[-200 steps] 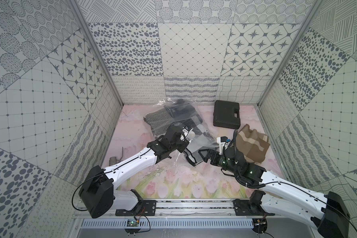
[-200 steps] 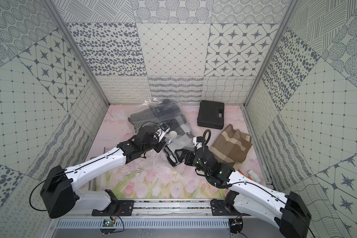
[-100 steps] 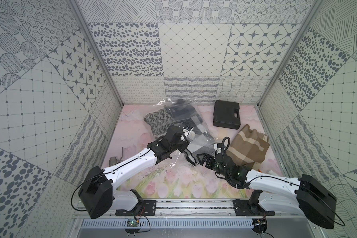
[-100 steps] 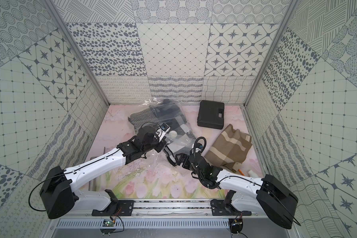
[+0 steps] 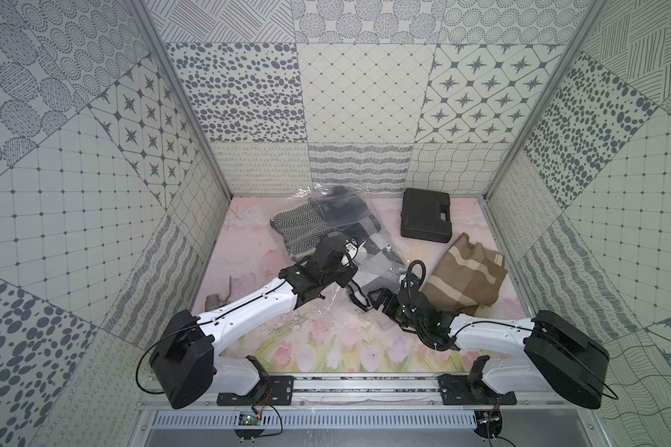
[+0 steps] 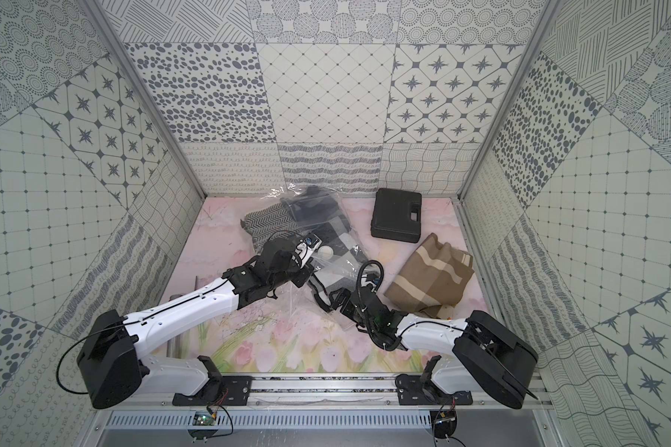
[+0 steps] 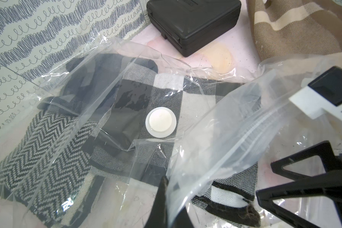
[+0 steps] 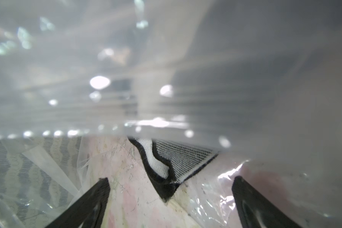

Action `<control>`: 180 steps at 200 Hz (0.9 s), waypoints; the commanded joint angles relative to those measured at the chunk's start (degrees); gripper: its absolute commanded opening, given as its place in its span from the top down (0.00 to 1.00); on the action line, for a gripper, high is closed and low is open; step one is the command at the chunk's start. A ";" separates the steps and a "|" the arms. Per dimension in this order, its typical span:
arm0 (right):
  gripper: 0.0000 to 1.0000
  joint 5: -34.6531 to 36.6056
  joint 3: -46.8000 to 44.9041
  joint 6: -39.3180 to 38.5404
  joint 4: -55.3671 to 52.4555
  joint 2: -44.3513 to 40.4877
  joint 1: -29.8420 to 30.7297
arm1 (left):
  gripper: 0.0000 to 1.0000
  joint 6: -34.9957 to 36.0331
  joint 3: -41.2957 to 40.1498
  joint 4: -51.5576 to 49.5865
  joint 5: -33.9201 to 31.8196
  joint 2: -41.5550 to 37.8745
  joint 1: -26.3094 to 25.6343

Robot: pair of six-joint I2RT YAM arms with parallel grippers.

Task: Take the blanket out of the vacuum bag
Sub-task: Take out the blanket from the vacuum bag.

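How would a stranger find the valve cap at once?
Find the clear vacuum bag near the back wall, left of the black case. On its film, over the checked blanket, sits the valve cap: the only round white disc.

We are stretching our left arm (image 5: 256, 305) out long toward the middle, and our left gripper (image 5: 344, 279) is squeezing tight on the vacuum bag (image 7: 235, 126). We are laying our right arm (image 5: 489, 336) down low, pointing across toward the left one, and our right gripper (image 5: 366, 301) is holding its two fingers (image 8: 91, 203) wide apart.
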 commanded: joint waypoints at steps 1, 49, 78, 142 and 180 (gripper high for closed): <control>0.01 2.05 -3.71 5.15 4.76 -0.16 -0.07 | 1.00 0.17 -0.26 2.57 -2.20 -0.13 -0.01; 0.01 2.73 -4.66 9.34 9.65 4.00 -0.14 | 1.00 -0.10 -0.74 4.08 -0.97 0.35 0.03; 0.01 -0.44 -4.77 12.66 18.52 11.88 -0.71 | 1.00 -0.64 -0.86 4.47 -0.41 0.83 -0.09; 0.01 -4.65 -1.41 15.28 21.99 21.51 -1.46 | 1.00 -1.07 -2.50 5.92 -0.50 1.14 -0.48; 0.02 -4.96 -0.81 14.99 23.98 25.44 -2.08 | 1.00 -1.07 -2.23 5.93 0.16 1.41 -0.52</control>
